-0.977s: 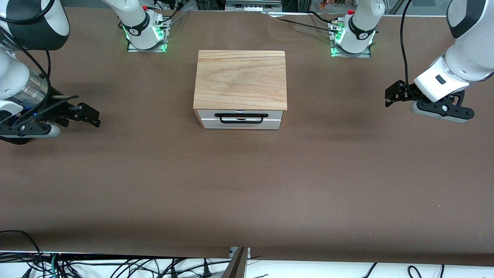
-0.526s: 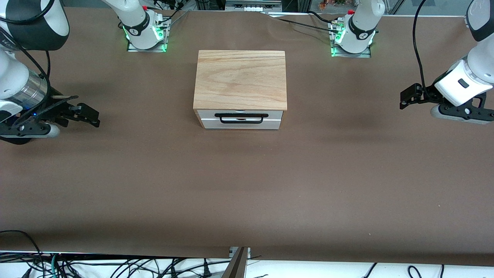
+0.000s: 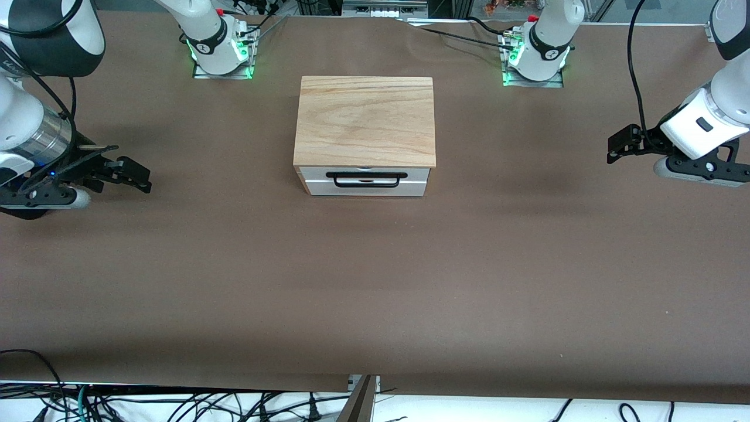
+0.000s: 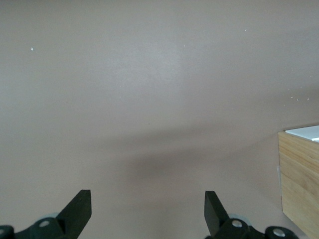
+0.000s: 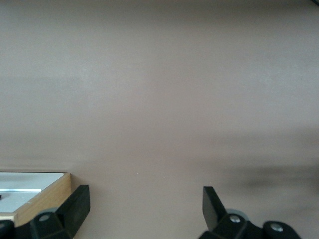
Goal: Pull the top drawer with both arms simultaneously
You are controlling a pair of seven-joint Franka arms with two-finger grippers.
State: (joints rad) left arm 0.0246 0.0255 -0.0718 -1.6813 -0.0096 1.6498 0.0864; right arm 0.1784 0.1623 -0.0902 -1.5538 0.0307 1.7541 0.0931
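Table (image 3: pixel 375 281) covered in brown matte sheet, faint creases. Wooden-topped drawer cabinet (image 3: pixel 364 120) sits directly on it, between left gripper (image 3: pixel 616 146) and right gripper (image 3: pixel 137 176), well apart from both. Two arm bases (image 3: pixel 221 55) bolted along table's robot edge, green lights glowing.

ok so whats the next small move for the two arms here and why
Probably bring both claws in toward the black bar handle. The top drawer looks shut, flush under the wooden top. The left claw and right claw are open, over bare table at their own ends, well apart from the cabinet.
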